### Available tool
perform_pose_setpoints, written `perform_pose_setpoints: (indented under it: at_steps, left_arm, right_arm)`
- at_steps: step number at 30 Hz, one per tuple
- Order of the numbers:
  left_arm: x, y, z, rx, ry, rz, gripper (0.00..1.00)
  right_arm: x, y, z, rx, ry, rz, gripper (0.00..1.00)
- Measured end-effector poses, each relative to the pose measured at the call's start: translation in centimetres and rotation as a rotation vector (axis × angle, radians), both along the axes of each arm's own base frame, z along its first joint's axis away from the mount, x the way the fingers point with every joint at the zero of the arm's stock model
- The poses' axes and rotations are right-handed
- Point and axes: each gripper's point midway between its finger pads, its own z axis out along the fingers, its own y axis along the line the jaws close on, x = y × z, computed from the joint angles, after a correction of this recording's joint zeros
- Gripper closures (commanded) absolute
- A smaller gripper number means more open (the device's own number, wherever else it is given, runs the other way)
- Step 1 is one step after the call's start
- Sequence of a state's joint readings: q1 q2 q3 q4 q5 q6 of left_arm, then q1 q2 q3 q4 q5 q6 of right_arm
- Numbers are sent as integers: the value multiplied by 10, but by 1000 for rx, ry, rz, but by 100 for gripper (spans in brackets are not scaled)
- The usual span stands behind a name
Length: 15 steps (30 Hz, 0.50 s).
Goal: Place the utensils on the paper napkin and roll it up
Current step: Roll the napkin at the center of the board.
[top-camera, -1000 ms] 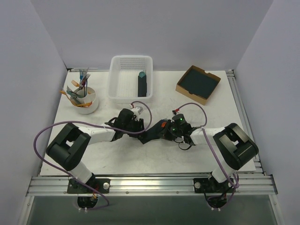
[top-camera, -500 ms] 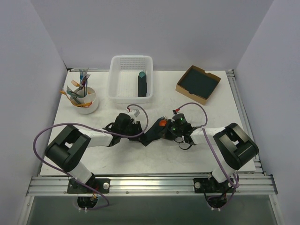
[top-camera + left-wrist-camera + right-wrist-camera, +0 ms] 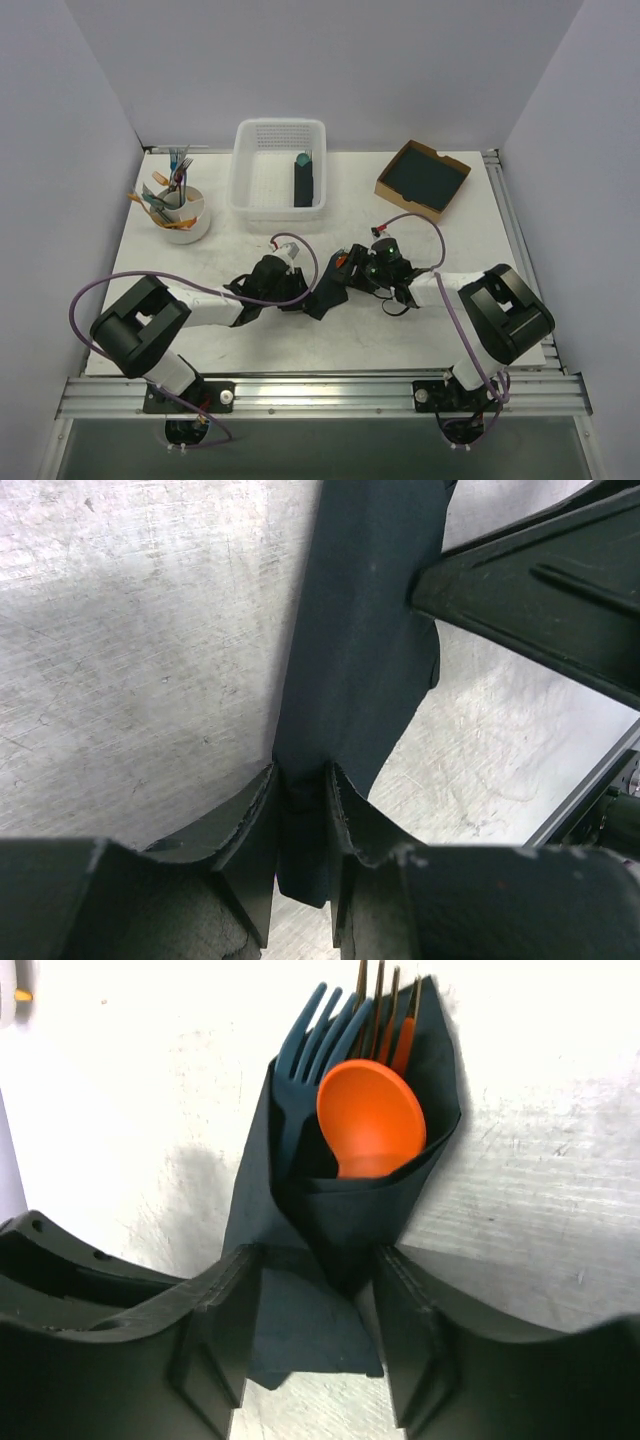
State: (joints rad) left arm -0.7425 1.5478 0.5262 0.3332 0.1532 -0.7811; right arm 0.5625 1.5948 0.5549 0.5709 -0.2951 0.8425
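Note:
The paper napkin (image 3: 325,297) lies rolled into a narrow dark bundle between the two arms. In the right wrist view the napkin (image 3: 345,1210) wraps the utensils: an orange spoon (image 3: 370,1115), a dark blue fork (image 3: 305,1050) and thin orange tines. An orange tip (image 3: 342,262) shows from above. My left gripper (image 3: 298,292) is shut on the roll's lower end (image 3: 305,810). My right gripper (image 3: 350,278) stands open astride the upper end (image 3: 315,1270), with its fingers right at the roll's edges.
A white basket (image 3: 250,170) at the back holds a dark roll with a teal tip (image 3: 303,180). A cardboard box (image 3: 388,185) of dark sheets sits back right. A white cup (image 3: 190,222) of coloured cutlery stands back left.
The right gripper has opened and let go of the bundle. The left gripper has closed onto the roll's lower end and shifted slightly toward the near edge.

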Motion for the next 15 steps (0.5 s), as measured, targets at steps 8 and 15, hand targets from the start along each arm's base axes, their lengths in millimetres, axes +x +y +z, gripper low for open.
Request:
perform_pose_setpoints:
  at_steps: [8, 15]
  left_arm:
    - [0, -1, 0, -4, 10, 23, 69]
    - [1, -4, 0, -6, 23, 27, 69]
  right_arm:
    - [9, 0, 5, -11, -34, -6, 39]
    - [10, -8, 2, -54, -36, -30, 49]
